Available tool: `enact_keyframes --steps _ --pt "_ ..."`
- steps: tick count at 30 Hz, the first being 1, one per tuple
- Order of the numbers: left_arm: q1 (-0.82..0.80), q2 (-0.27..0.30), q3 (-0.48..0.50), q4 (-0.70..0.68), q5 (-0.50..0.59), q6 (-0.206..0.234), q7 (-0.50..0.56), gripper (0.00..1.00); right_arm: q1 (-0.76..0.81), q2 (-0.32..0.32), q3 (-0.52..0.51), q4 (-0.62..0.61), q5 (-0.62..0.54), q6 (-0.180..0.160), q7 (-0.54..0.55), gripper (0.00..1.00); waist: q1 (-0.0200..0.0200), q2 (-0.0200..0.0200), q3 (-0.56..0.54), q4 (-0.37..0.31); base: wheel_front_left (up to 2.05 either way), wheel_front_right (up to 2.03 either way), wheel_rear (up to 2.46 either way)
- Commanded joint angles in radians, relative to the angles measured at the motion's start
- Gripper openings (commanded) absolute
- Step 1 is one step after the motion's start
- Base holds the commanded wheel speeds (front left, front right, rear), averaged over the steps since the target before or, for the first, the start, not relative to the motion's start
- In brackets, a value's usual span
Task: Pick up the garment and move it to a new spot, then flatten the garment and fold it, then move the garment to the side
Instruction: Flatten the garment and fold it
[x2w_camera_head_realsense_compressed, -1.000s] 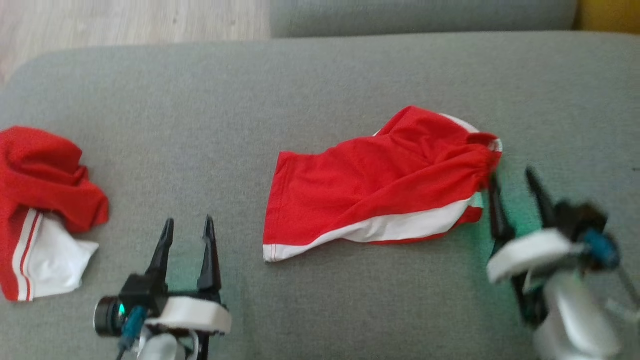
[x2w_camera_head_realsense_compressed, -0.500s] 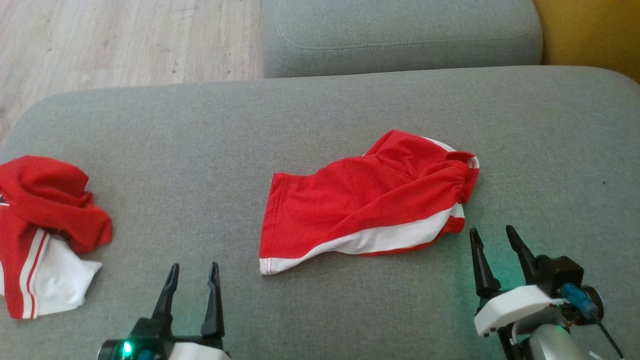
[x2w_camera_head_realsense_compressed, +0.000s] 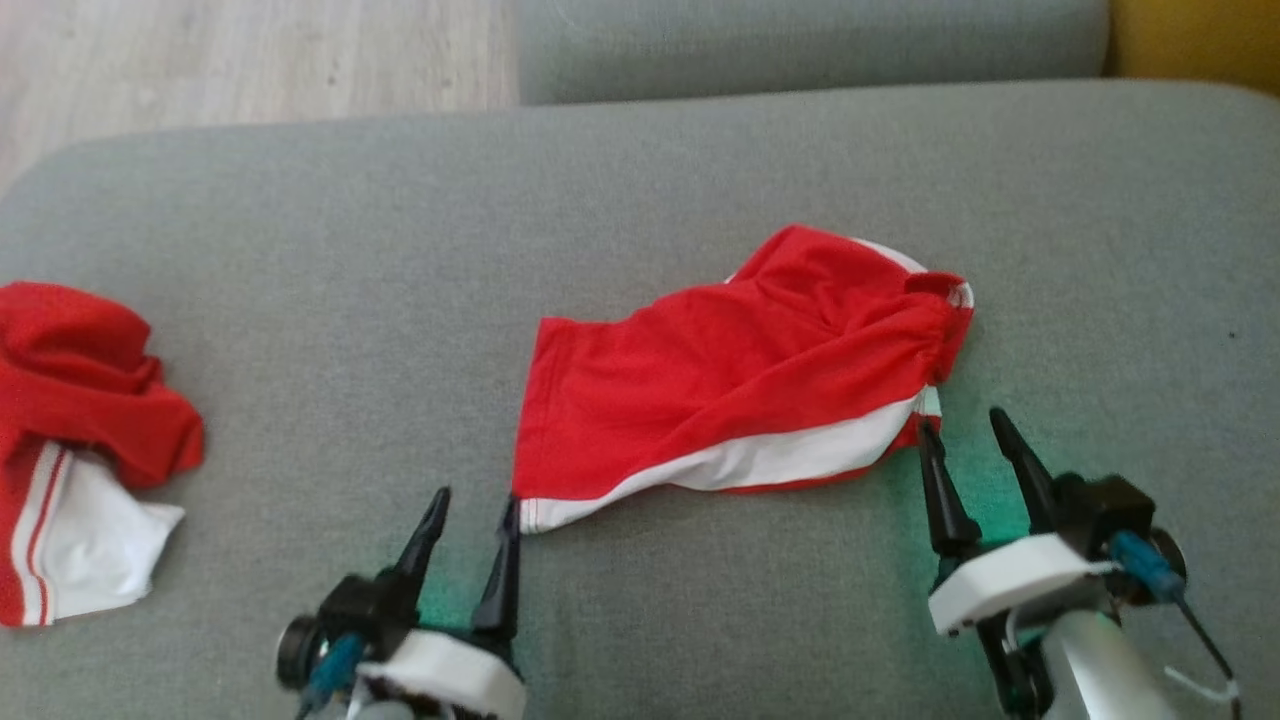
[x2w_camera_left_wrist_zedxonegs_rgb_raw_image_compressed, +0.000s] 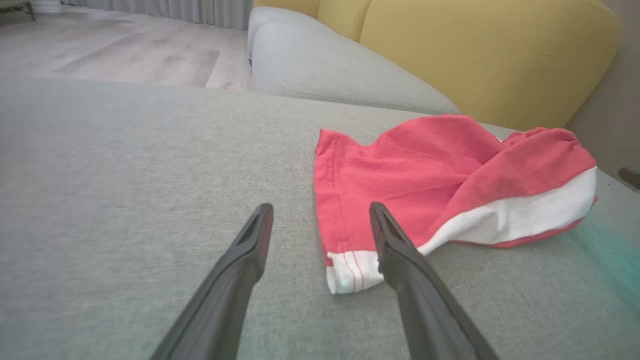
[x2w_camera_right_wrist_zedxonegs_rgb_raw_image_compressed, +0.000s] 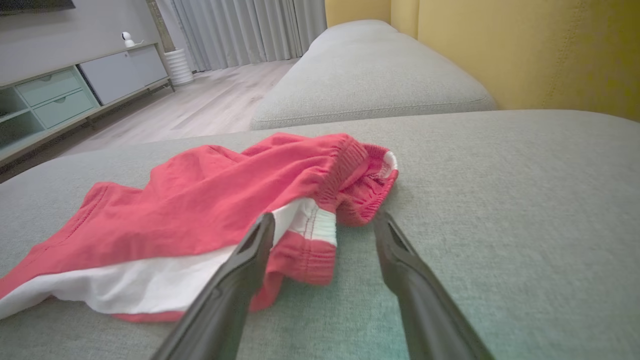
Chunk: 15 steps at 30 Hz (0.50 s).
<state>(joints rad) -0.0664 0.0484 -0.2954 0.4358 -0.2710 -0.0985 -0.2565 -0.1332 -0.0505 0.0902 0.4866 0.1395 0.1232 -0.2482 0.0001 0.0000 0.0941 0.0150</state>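
Here, the red and white shorts (x2w_camera_head_realsense_compressed: 740, 390) lie crumpled in the middle of the grey sofa seat (x2w_camera_head_realsense_compressed: 300, 280). The left gripper (x2w_camera_head_realsense_compressed: 476, 497) is wide open and holds nothing. One of its tips sits right at the shorts' white bottom corner, but it is hard to tell if it touches. The right gripper (x2w_camera_head_realsense_compressed: 960, 419) is wide open too, just beside the stretchy waistband. Folds hide part of the white stripe. Another red and white cloth (x2w_camera_head_realsense_compressed: 80, 430) lies far to the left, cut off by the picture's edge.
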Motion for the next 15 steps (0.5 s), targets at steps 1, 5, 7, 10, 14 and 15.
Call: enact_keyframes --steps 1,5,7,10,14,15 --pt "-0.058 0.002 0.012 0.002 -0.014 -0.005 -0.005 1.00 -0.046 0.000 0.027 -0.034 0.004 0.008 -0.014 1.00 -0.0001 0.0000 0.022 -0.010 0.00 0.00 0.00" --pt "-0.112 0.002 -0.032 0.117 -0.060 -0.008 -0.005 1.00 -0.069 0.000 0.032 -0.036 0.005 0.008 -0.014 1.00 -0.0001 0.0000 0.052 -0.030 0.00 0.00 0.00" --pt "-0.132 0.002 -0.058 0.163 -0.089 -0.012 -0.005 1.00 -0.077 0.000 0.028 -0.039 0.009 0.008 -0.014 1.00 -0.0001 0.0000 0.061 -0.038 0.00 0.00 0.00" --pt "-0.161 0.002 -0.087 0.230 -0.118 -0.017 -0.005 1.00 -0.082 0.000 0.023 -0.043 0.009 0.008 -0.014 1.00 -0.0001 0.0000 0.071 -0.044 0.00 0.00 0.00" --pt "-0.196 0.002 -0.117 0.299 -0.145 -0.020 -0.005 0.95 -0.083 0.000 0.019 -0.047 0.009 0.008 -0.014 1.00 -0.0001 0.0000 0.081 -0.048 0.00 0.00 0.00" --pt "-0.203 0.002 -0.127 0.311 -0.150 -0.021 -0.005 0.50 -0.084 0.000 0.019 -0.047 0.009 0.008 -0.014 1.00 -0.0001 0.0000 0.082 -0.048 0.00 0.00 0.00"
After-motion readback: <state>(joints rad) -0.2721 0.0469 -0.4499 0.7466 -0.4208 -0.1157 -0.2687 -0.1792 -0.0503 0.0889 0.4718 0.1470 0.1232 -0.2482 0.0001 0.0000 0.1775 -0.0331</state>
